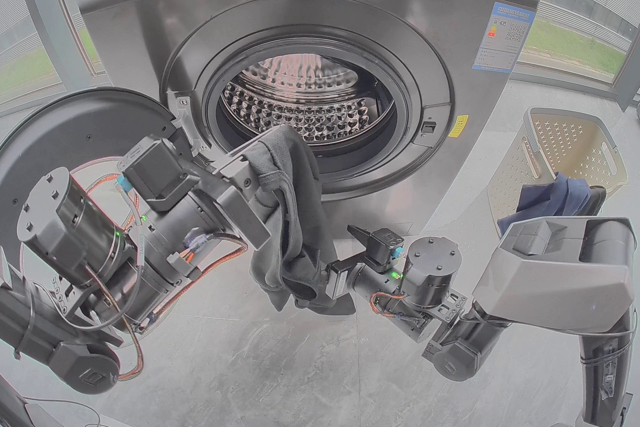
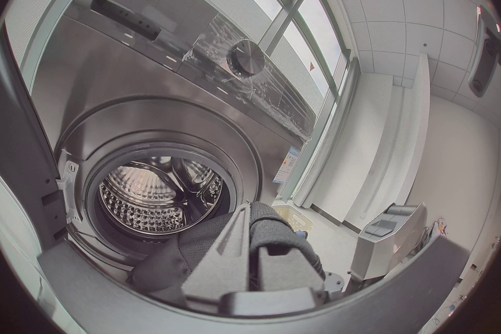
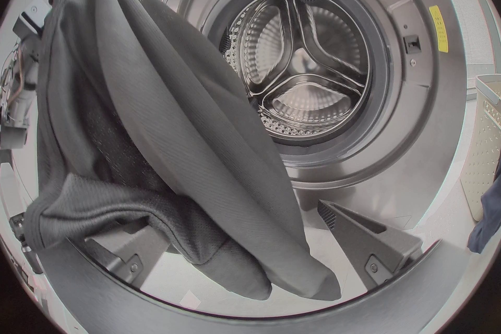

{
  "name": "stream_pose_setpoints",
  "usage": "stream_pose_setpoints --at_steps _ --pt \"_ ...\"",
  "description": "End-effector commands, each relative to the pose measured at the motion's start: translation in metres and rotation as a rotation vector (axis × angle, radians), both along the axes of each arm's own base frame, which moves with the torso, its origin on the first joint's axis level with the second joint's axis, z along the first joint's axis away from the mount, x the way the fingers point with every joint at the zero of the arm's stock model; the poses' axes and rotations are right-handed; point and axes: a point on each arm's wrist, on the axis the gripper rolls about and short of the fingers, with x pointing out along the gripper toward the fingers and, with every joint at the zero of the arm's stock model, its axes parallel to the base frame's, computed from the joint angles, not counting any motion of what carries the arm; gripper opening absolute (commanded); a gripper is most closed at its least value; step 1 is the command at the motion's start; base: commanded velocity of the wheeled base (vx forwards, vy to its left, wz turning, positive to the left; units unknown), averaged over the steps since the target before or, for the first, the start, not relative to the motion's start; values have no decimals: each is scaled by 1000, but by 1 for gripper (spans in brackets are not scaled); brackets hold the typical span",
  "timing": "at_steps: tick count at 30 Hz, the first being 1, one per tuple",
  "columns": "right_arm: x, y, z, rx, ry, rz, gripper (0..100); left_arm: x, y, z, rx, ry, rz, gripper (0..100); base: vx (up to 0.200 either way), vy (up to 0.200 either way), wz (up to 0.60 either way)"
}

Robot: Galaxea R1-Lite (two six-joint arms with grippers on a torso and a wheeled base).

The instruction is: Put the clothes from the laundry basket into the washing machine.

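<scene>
One large grey metal front-loading washing machine (image 1: 373, 8) stands ahead, its round dark door (image 1: 67, 128) swung wide open on the left and its shiny perforated steel drum (image 1: 300, 95) exposed. To the right of the machine, on the pale floor, stands a beige perforated plastic laundry basket (image 1: 567, 148), tipped towards the robot. A dark grey knit garment (image 1: 293, 208) hangs in front of the lower rim of the drum opening, outside the drum, drooping in folds toward the floor. A dark blue crumpled garment (image 1: 550, 198) lies at the near edge of the basket, partly spilling over its rim. The left gripper (image 2: 253, 241) is clamped on the top of the grey garment, just before the opening. The right gripper (image 3: 219, 225) sits lower, at the garment's hanging bottom, its jaws spread wide apart with cloth draped between them and over one finger.
</scene>
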Motion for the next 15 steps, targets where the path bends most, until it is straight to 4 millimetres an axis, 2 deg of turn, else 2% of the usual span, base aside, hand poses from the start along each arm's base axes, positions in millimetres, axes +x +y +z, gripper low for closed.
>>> stream_pose_setpoints --at_steps 1,15 --pt "14 4 -18 -9 9 -16 100 -6 4 10 -27 -25 -5 0 0 0 0" --pt "33 13 -30 1 -20 -32 100 -6 4 10 -28 -28 -8 0 0 0 0"
